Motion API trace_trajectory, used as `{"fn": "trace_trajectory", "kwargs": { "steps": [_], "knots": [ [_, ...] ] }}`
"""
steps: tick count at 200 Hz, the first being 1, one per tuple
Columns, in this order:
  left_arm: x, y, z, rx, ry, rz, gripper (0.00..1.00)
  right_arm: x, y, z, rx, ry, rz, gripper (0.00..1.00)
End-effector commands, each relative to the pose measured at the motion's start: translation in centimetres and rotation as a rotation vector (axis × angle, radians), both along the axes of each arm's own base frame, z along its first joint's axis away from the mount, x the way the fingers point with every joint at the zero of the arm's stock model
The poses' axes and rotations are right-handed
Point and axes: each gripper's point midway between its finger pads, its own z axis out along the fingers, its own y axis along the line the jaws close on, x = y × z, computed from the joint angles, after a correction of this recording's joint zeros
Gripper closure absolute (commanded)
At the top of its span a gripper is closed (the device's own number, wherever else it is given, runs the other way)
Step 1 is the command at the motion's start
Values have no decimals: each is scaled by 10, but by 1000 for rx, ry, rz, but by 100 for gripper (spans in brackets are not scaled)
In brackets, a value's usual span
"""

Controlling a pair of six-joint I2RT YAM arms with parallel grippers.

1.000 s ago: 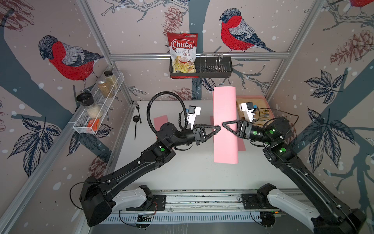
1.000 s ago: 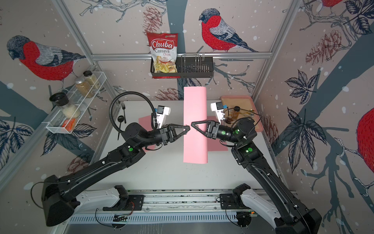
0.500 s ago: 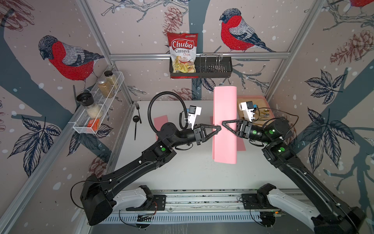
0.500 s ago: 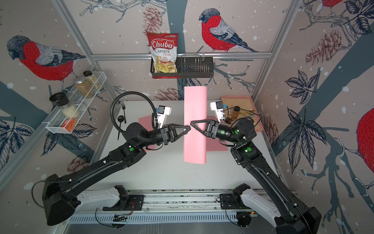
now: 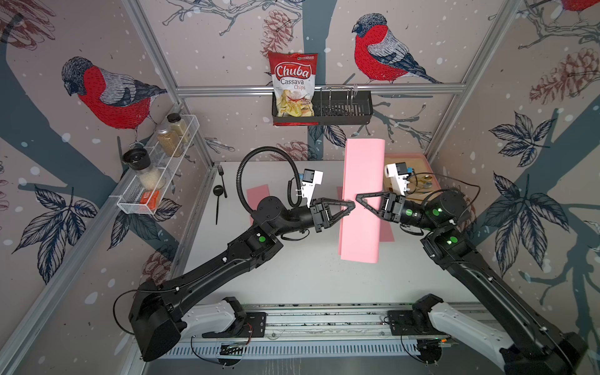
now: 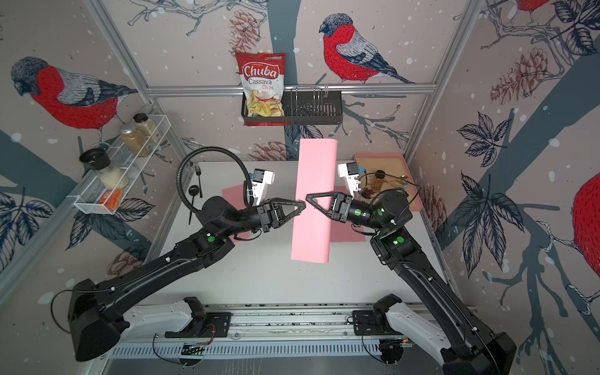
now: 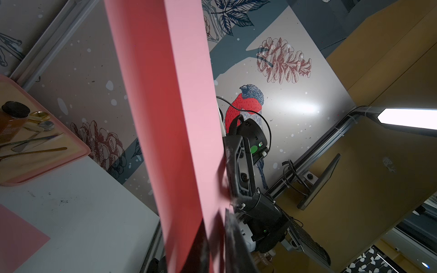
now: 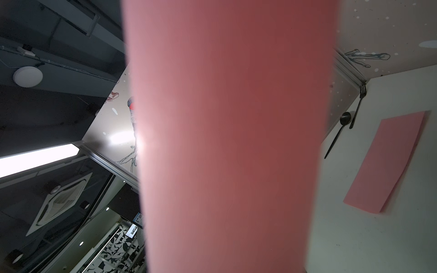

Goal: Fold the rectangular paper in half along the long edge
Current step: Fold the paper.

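Paper: 1 pink rectangular sheet [image 5: 362, 168] is raised off the desk [image 5: 308, 279] with its long edges running toward the back wall. The far end looks rounded in both top views.
Paper shape: the left wrist view shows it [image 7: 170, 118] bent lengthwise into 2 faces, 1 lit and 1 shaded.
Left claw: its tip [image 5: 352, 204] meets the paper's left long edge about halfway along. 2 dark fingers [image 7: 236, 248] stand either side of that edge, but I cannot tell whether they pinch it.
Right claw: its tip [image 5: 357, 197] reaches across the front of the paper from the right, almost touching the left claw. The paper [image 8: 224, 141] covers the middle of the right wrist view, so I cannot tell its state.
Under the paper: 1 flat pink sheet [image 5: 386, 230] lies on the desk and shows past the paper's right edge.
Left of the paper: a 2nd flat pink sheet [image 5: 258, 196] is partly hidden by the left arm. Beyond it, by the wall, lie 1 black fork [image 5: 221, 177] and 1 black spoon [image 5: 219, 194].
Right of the paper: a pink tray [image 5: 422, 159] holding a bottle and cutlery is partly covered by the right arm's wrist camera.
Behind the paper: a black wall basket [image 5: 344, 107] holds a Chuba chip bag [image 5: 293, 84].
Far left of the paper: a white wire shelf [image 5: 139, 201] holds jars.
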Motion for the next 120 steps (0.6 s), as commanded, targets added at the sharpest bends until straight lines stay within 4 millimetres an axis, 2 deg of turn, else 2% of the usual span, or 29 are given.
{"fn": "trace_trajectory", "kwargs": {
  "steps": [1, 29, 67, 87, 93, 108, 120],
  "knots": [
    [-3, 3, 12, -39, -31, 0, 75, -5, -2, 10, 24, -46, 3, 59],
    [-4, 5, 15, -34, -43, 11, 69, -8, -3, 10, 20, -56, 9, 60],
    [-4, 10, 21, -16, -61, 46, 68, -12, -5, 9, 8, -65, 19, 60],
    [-1, 14, 16, 19, -70, 85, 68, -14, -7, 9, -1, -75, 19, 61],
    [-2, 18, 28, 6, -91, 100, 67, -15, -8, 9, -2, -76, 23, 62],
    [2, 23, 29, 28, -102, 148, 61, -18, -9, 12, 0, -88, 30, 62],
    [4, 27, 29, 39, -109, 182, 60, -23, -10, 16, 3, -102, 46, 61]
  ]
}}
